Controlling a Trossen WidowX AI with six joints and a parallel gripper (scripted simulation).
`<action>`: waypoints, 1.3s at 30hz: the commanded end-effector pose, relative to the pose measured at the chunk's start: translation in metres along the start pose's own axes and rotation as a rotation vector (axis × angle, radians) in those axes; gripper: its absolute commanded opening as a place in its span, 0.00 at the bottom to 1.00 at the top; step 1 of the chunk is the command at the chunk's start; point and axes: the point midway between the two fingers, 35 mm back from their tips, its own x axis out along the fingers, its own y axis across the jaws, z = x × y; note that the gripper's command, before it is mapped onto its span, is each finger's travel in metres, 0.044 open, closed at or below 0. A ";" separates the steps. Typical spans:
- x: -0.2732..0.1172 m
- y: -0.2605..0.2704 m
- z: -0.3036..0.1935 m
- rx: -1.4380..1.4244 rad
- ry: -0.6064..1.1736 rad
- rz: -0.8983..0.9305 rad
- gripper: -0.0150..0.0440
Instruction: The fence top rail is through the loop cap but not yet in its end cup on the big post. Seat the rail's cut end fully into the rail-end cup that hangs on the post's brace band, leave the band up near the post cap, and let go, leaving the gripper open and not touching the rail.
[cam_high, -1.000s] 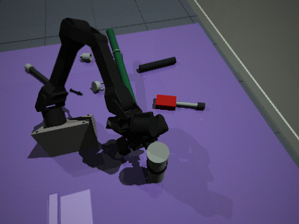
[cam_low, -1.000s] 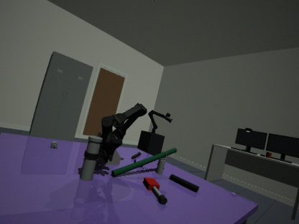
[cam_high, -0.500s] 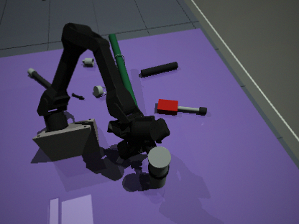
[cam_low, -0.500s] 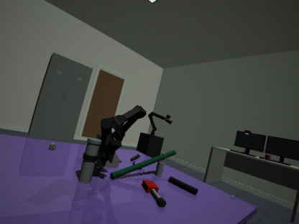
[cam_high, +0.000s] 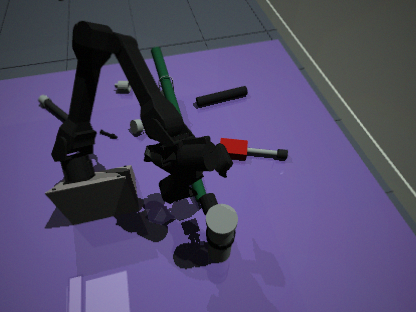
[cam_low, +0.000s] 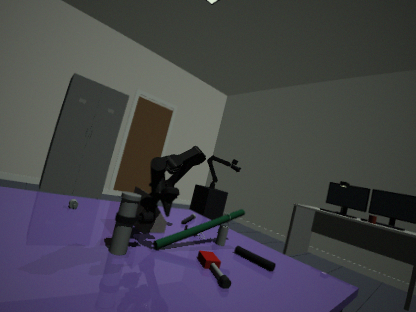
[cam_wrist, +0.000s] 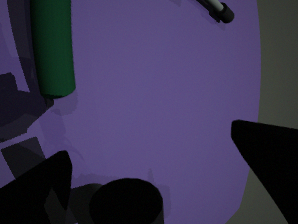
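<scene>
The green rail (cam_high: 160, 65) (cam_low: 200, 229) (cam_wrist: 54, 45) slants through the thin loop. Its cut end is low, near the table; the wrist view shows it outside any cup. The big grey post (cam_high: 218, 252) (cam_low: 120, 241) stands upright under its pale cap (cam_high: 221, 219). The dark band (cam_low: 126, 219) is high on it, below the cap. The dark cup (cam_high: 208, 201) (cam_wrist: 127, 202) is on the post's rail side. My gripper (cam_high: 197, 184) (cam_low: 156, 217) (cam_wrist: 153, 145) is wide open and empty above the cup, not touching the rail in the wrist view. Contact with the cup cannot be told.
A red block (cam_high: 233, 148) (cam_low: 209, 259) with a grey rod and black tip lies right of the rail. A black bar (cam_high: 221, 96) (cam_low: 255, 258) lies farther back. White fittings (cam_high: 122, 86) (cam_high: 136, 126) are left of the rail. The arm's grey base (cam_high: 97, 200) is at the left.
</scene>
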 end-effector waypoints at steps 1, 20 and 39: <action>-0.001 -0.001 0.001 0.015 0.000 0.000 1.00; -0.087 -0.031 0.117 1.562 0.016 -0.005 1.00; -0.088 -0.030 0.121 1.625 0.020 -0.001 1.00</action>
